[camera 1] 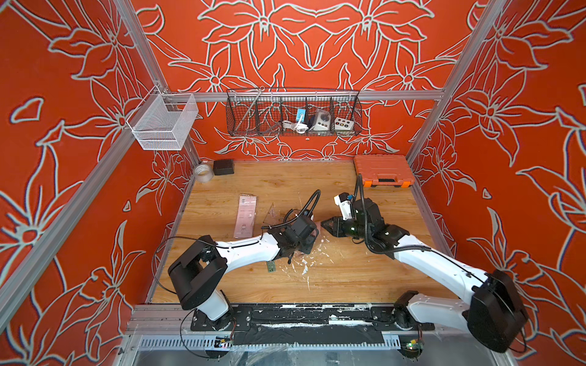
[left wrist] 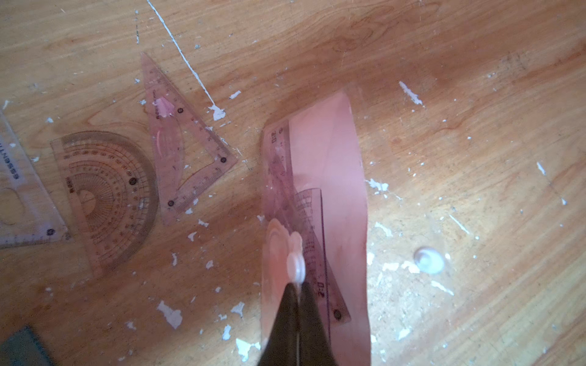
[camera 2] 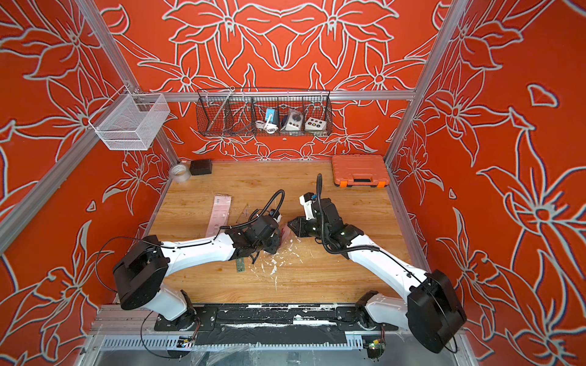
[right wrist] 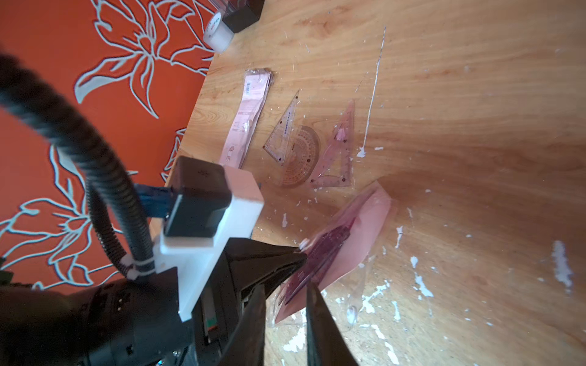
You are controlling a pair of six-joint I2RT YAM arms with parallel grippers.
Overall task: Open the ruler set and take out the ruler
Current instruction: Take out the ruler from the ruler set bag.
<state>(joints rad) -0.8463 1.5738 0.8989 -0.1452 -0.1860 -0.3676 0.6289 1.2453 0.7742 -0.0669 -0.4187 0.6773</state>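
Pinching the pink ruler set pouch (left wrist: 329,177) tight, left fingers (left wrist: 282,323) grip it; right fingers (right wrist: 320,326) stand narrowly apart just beside the pouch.

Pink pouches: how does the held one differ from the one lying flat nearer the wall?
The held pouch is tilted, pinched by the left fingers; the flat pouch lies on the table with nothing gripping it. The held pouch shows dark rulers inside; the flat pouch shows a printed label. Both are pink, long and narrow.
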